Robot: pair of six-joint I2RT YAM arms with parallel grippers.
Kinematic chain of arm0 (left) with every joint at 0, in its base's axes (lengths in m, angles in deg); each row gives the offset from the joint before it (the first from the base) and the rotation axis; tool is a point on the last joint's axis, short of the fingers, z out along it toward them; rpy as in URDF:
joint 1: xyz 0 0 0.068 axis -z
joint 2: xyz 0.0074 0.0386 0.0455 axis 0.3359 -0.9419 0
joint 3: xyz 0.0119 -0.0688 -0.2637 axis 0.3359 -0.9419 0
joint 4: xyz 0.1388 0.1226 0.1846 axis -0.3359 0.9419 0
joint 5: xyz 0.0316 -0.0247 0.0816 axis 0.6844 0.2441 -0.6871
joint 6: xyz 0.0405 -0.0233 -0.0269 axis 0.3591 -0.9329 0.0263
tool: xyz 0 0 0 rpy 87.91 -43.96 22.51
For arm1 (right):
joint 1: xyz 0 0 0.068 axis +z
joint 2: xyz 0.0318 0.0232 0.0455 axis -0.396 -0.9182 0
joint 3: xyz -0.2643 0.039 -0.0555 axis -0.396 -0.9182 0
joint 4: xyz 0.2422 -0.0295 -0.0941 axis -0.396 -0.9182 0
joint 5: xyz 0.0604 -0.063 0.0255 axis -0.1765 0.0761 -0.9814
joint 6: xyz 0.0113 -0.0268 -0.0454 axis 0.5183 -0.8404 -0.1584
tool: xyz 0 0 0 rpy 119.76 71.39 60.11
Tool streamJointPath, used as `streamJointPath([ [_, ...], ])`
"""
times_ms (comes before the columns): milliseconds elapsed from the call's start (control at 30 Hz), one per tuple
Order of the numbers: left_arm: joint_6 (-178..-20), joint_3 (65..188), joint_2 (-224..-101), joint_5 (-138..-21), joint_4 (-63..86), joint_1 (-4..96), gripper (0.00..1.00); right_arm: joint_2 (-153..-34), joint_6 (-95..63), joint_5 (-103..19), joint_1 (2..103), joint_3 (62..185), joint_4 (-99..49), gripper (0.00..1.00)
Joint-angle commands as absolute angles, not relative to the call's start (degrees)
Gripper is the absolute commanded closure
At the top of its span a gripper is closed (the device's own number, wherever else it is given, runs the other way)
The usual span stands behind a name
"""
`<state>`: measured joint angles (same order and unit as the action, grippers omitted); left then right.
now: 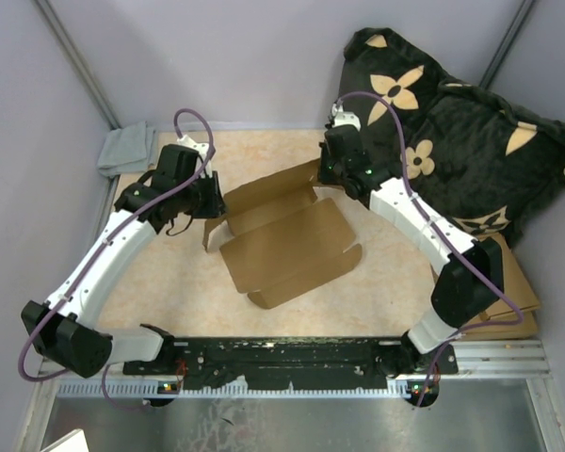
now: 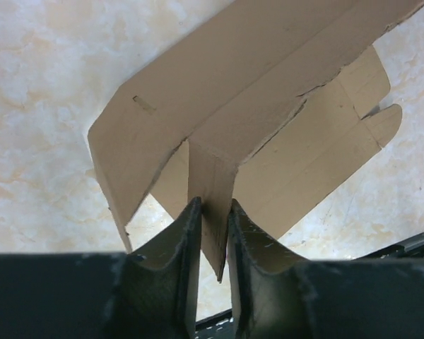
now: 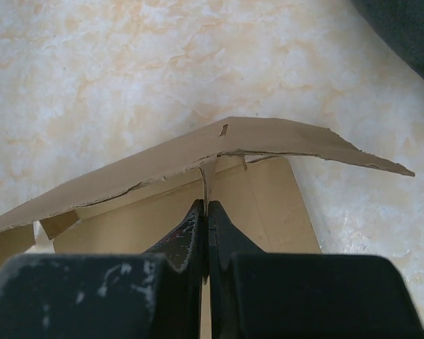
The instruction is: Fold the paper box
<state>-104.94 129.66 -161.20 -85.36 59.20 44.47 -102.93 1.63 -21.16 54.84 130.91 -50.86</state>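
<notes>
Two flaps of the paper box (image 1: 292, 247) are clamped by the left end effector (image 2: 213, 206) and right end effector (image 3: 205, 207).

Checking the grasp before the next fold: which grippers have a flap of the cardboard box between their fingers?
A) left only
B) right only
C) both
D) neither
C: the left gripper and the right gripper each pinch a raised flap of the paper box in their wrist views.
</notes>
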Motion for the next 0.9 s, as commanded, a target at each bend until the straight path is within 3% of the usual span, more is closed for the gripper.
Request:
streamJointPath([
  [0, -104.35, 129.26, -161.72, -87.16, 58.16, 44.85, 0.79, -99.49, 2.86, -23.03, 55.01, 130.64, -50.57, 1.00],
  [167, -103.78, 131.19, -162.47, -90.16, 55.94, 44.83, 1.00, -98.69, 3.92, -24.21, 55.47, 131.99, -52.57, 1.00],
  [633, -100.24, 146.86, -166.96, -91.84, 57.38, 44.25, 1.00, -96.53, 4.86, -25.50, 56.55, 142.25, -64.09, 1.00],
  [867, -101.61, 144.25, -163.27, -87.82, 60.56, 44.17, 1.00, -93.16, 3.29, -26.44, 57.89, 141.93, -68.52, 1.00],
])
